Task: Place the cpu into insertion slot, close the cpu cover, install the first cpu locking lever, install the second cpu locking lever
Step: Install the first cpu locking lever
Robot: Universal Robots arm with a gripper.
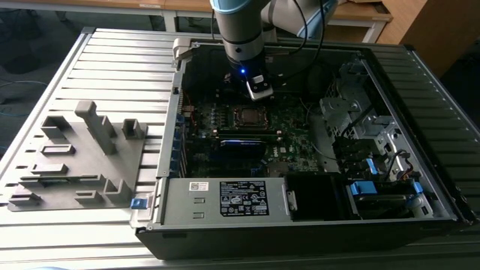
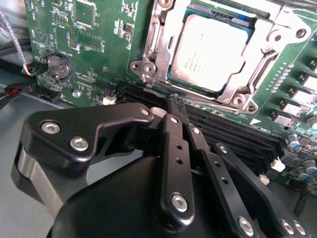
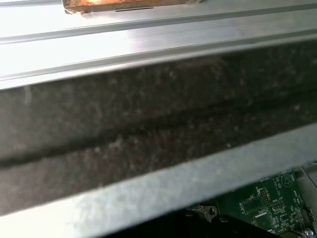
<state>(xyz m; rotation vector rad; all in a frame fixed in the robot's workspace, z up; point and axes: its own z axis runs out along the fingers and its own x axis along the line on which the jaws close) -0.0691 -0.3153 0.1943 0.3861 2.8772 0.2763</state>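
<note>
Second wrist view: the hand [image 2: 181,106] hangs with fingers pressed together, empty, just beside the cpu [image 2: 210,49], seated under its cover [image 2: 163,44]; stiff, light, fragile, best held by edges.

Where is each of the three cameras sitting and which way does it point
Exterior view: off the arm, above, looking down into the open computer case; the arm shows.
Second wrist view: on the arm, facing the cpu under the cpu cover; the pincer shows, shut.
First wrist view: on the arm, facing the case wall.
Both wrist views share the green board.
</note>
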